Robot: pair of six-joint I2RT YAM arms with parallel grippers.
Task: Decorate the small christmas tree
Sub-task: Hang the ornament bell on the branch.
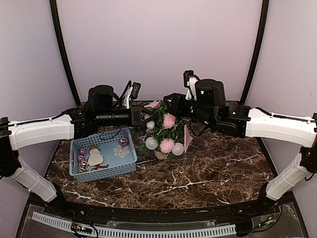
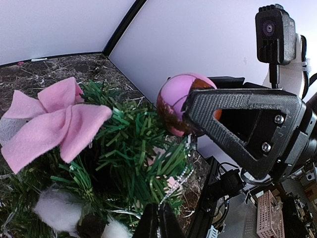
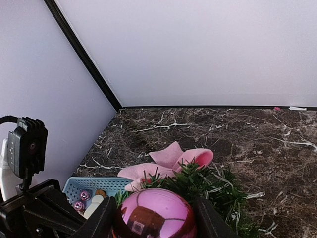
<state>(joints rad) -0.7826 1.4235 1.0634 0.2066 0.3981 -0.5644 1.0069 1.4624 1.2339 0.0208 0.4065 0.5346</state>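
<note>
We see the right gripper (image 3: 154, 220) grasping a glossy pink bauble (image 3: 154, 210) between its two fingers, just above the crown of the small christmas tree (image 1: 159, 130). The left gripper (image 2: 158, 223) is clenched, fingers pressed flat together at the treetop. A thin silver thread (image 2: 179, 178) runs down toward their tips, and we cannot tell whether it is pinched.

The tree stands mid-table toward the back, between the two arms. It carries a pink bow (image 2: 54, 124), pink pompoms (image 1: 169, 120) and silver balls (image 1: 151, 143). A blue basket (image 1: 106, 173) of small ornaments sits near its left side, apart from it.

The tabletop (image 1: 208, 168) is dark brown marble with white veins. Pale lilac walls (image 1: 158, 44) close it in, with black poles (image 1: 62, 49) at the back corners. Marble runs open in front of the tree and off to the right.

The bauble is cut off by the bottom of the right wrist view. What the tree stands in we can barely make out under the lowest branches.
</note>
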